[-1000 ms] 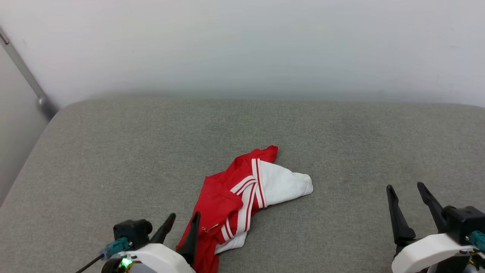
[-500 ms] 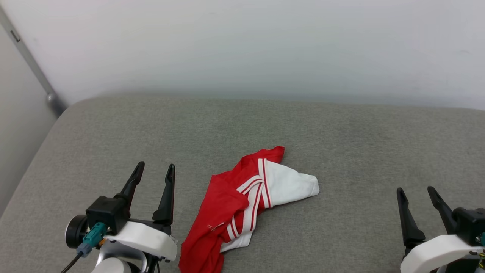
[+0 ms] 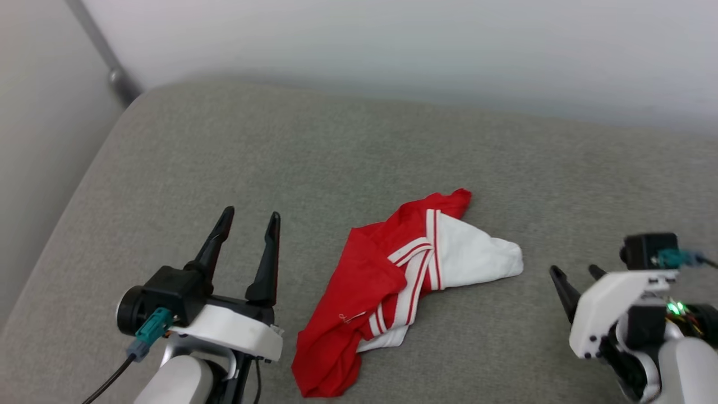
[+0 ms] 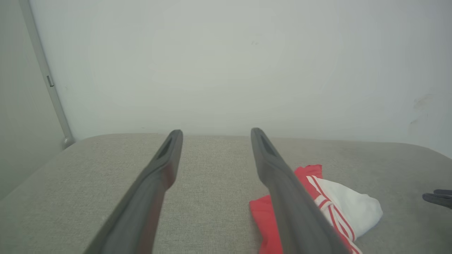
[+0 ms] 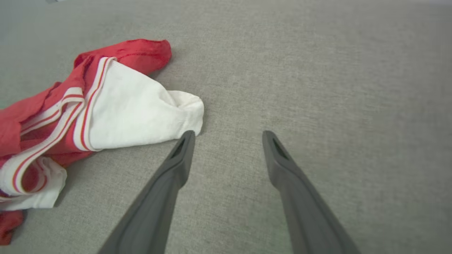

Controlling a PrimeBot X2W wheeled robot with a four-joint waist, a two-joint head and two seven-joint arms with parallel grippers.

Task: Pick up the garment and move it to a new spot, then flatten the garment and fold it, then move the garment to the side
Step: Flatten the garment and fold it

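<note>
Nearest, the left gripper (image 3: 252, 212) and the right gripper (image 3: 575, 270) are held with fingers spread apart and nothing between them, one on each side of the garment (image 3: 387, 269), which lies untouched in a crumpled heap on the grey cushion (image 3: 314, 140). For the pick-up, a raised fold is best pinched, and the white sleeve just beside the right fingers is judged the easiest hold, so that cloth alone is caught. Farther off, a pale wall (image 3: 392, 45) and a metal rod (image 3: 116, 78) are seen well apart from the work, and nothing is judged to stand in the way.

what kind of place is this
Likely a bare indoor room: a grey upholstered surface, maybe a bed or sofa, against a plain white wall, with a crumpled red-and-white jersey on it.
</note>
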